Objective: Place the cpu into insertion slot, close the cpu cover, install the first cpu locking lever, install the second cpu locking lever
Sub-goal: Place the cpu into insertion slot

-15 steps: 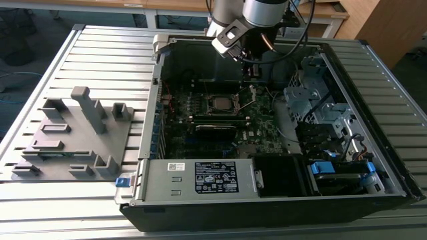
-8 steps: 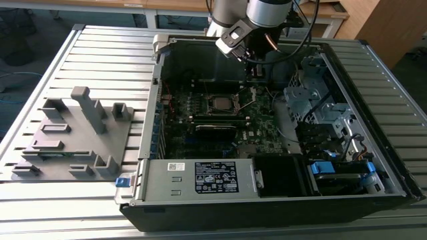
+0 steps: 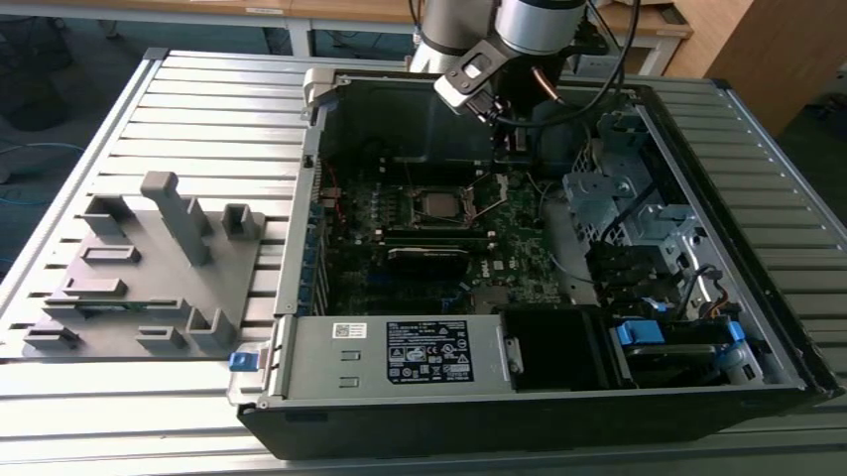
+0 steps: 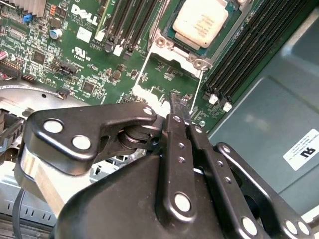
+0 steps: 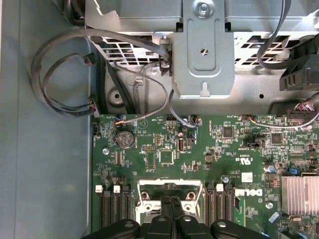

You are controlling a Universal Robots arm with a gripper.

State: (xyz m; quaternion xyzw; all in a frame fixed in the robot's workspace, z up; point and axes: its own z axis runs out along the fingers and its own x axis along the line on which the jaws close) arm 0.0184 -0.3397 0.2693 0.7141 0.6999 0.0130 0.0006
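Note:
In the second wrist view the silver-grey cpu (image 4: 199, 21) lies in the insertion slot, with the silver cpu cover (image 4: 175, 54) standing open at the socket's end. The cover's two thin sides angle away from the socket's end. My gripper (image 4: 174, 95) is shut with nothing between its black fingers. Its tips hang over the board just off that end of the socket, at the raised end of the open cover. In the first wrist view my gripper (image 5: 171, 200) hovers over the socket's silver edge (image 5: 149, 186). The exterior view shows the insertion slot (image 3: 441, 205) mid-board, and my gripper (image 3: 510, 134) above and behind it.
The open computer case (image 3: 304, 297) lies on a slatted metal table (image 3: 198, 99). Black memory slots (image 4: 249, 55) flank the socket. A metal drive cage (image 5: 202, 59) and loose cables (image 5: 60, 79) sit beyond the board. A grey fixture tray (image 3: 146, 268) lies at the exterior view's left.

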